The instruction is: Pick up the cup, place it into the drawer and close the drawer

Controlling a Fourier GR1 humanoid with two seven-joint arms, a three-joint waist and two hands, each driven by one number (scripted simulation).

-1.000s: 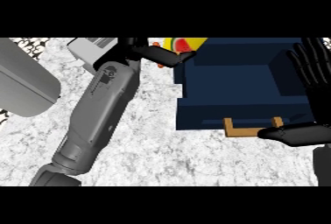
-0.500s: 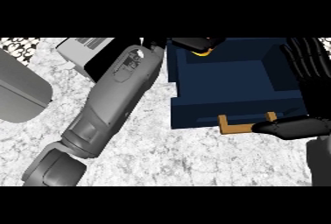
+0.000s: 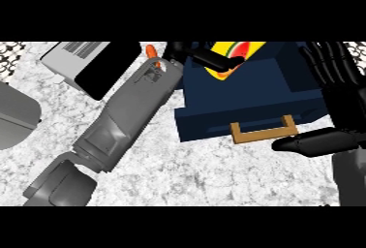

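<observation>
The yellow cup (image 3: 230,51), marked with red and green, is in my left hand (image 3: 205,57), whose black fingers curl round it. It hangs over the far left part of the open navy drawer (image 3: 247,97). My left forearm crosses the counter from the lower left. My right hand (image 3: 337,77) stands open at the drawer's right side, fingers straight and pointing away. Its thumb (image 3: 314,144) lies just right of the tan handle (image 3: 263,131) on the drawer's front. The hand hides much of the cup.
A grey and black appliance (image 3: 85,62) sits at the far left on the marble counter (image 3: 178,169). A small orange thing (image 3: 151,50) shows beside my left wrist. A grey rounded object (image 3: 16,116) lies at the left edge.
My left hand has carried the cup to the right, from beside the drawer to above its inside. The right hand has stayed by the handle.
</observation>
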